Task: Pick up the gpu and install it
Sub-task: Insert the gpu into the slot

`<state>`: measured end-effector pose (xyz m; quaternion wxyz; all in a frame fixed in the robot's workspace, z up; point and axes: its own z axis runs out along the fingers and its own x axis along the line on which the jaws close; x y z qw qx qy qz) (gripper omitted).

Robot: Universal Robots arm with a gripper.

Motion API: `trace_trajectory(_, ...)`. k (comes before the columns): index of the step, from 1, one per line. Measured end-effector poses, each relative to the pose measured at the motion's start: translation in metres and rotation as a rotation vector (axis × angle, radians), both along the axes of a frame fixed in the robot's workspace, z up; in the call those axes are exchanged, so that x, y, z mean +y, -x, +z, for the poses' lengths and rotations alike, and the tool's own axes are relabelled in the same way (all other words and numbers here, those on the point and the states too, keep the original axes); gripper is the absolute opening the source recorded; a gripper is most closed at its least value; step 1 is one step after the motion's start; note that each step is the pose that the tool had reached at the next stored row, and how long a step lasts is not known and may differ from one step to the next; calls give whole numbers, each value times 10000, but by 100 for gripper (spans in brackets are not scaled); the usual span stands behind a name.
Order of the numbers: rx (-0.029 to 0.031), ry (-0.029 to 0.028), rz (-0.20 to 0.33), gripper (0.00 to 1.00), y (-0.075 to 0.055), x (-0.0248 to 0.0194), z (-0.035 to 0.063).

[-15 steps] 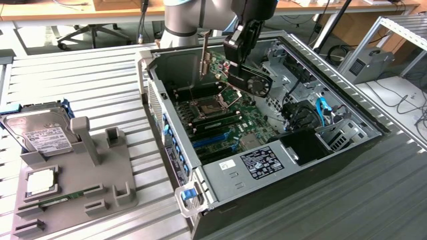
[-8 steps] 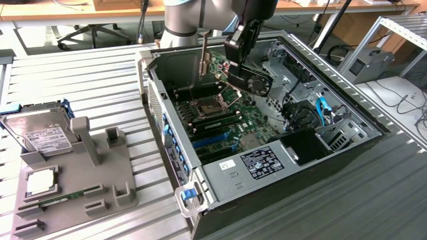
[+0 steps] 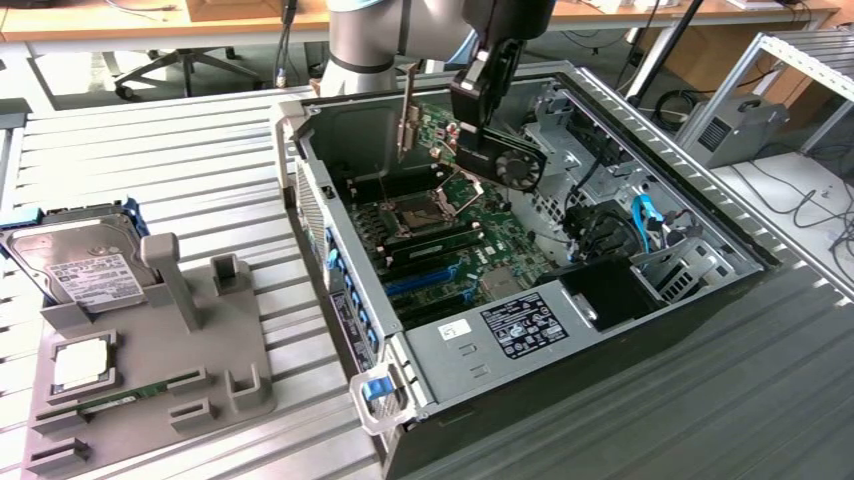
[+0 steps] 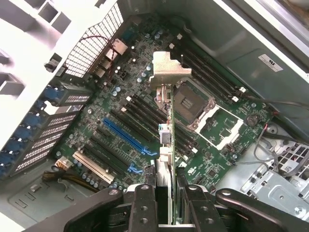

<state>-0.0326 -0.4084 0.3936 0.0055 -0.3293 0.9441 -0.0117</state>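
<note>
My gripper is shut on the gpu, which hangs over the open computer case, above the motherboard. The card's dark fan side faces the exterior camera, and its long silver bracket stands upright at the exterior view's left. In the wrist view the gpu appears edge-on between the two black fingers, with its bracket at the far end. It hovers over the CPU socket area, and is apart from the board.
The CPU socket and memory slots lie near the card. Case walls and a drive cage ring the board. A grey fixture at the exterior view's left holds a silver hard drive, a processor and a memory stick.
</note>
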Motion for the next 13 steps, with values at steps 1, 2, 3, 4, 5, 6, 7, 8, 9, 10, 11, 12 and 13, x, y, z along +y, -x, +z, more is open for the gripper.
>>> trace_trajectory(1, 0, 0, 24, 27, 0, 0, 0)
trace_trajectory(2, 0, 0, 46, 27, 0, 0, 1)
trace_trajectory(3, -1, 0, 68, 27, 0, 1, 1)
trace_trajectory(4, -1, 0, 96, 27, 0, 1, 1)
trace_trajectory(5, -1, 0, 118, 27, 0, 1, 2)
trace_trajectory(6, -1, 0, 151, 27, 0, 1, 2)
trace_trajectory(7, -1, 0, 174, 27, 0, 1, 3)
trace_trajectory(8, -1, 0, 201, 27, 0, 2, 3)
trace_trajectory(9, -2, 0, 227, 27, 0, 2, 4)
trace_trajectory(10, -3, -1, 272, 27, 0, 2, 4)
trace_trajectory(11, -3, -1, 290, 27, 0, 2, 4)
trace_trajectory(12, -3, 0, 318, 27, 0, 3, 5)
trace_trajectory(13, -3, 0, 339, 27, 0, 3, 5)
